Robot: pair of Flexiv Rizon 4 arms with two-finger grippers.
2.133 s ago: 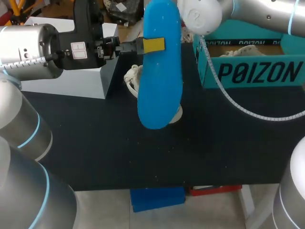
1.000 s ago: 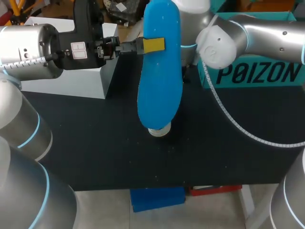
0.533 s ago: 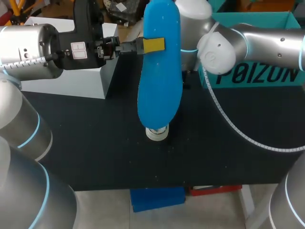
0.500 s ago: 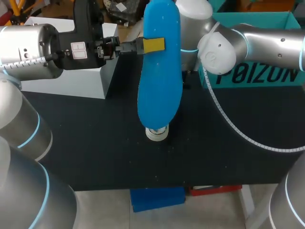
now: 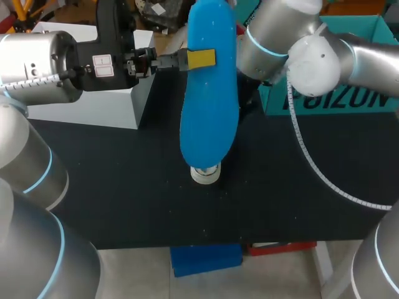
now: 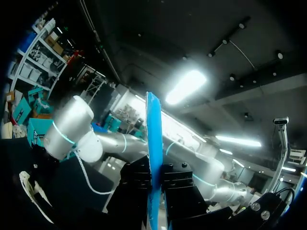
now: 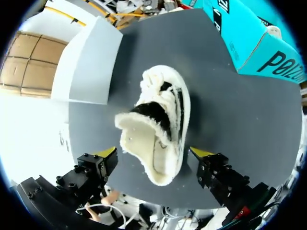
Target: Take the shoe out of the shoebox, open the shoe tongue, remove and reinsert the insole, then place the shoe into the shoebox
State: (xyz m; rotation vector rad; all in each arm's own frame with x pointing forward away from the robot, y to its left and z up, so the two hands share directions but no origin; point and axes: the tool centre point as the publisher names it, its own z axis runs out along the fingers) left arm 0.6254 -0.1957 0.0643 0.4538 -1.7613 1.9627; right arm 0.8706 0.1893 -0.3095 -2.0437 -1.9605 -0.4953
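Note:
My left gripper is shut on the blue insole, which it holds up on edge high over the table. In the left wrist view the insole stands thin between the fingers. The white fleecy shoe lies on the dark table, tongue pulled open. Its heel lies between the spread yellow tips of my right gripper, which is open above it and apart from it. In the head view only the shoe's end shows below the insole, and my right arm passes behind it.
The teal shoebox stands at the back right, also seen as the shoebox beyond the shoe. A white box sits at the back left. The dark table runs to its front edge near me.
My right gripper has opened and let go of the shoe. The shoe stays where it was set. The left arm and insole have not moved.

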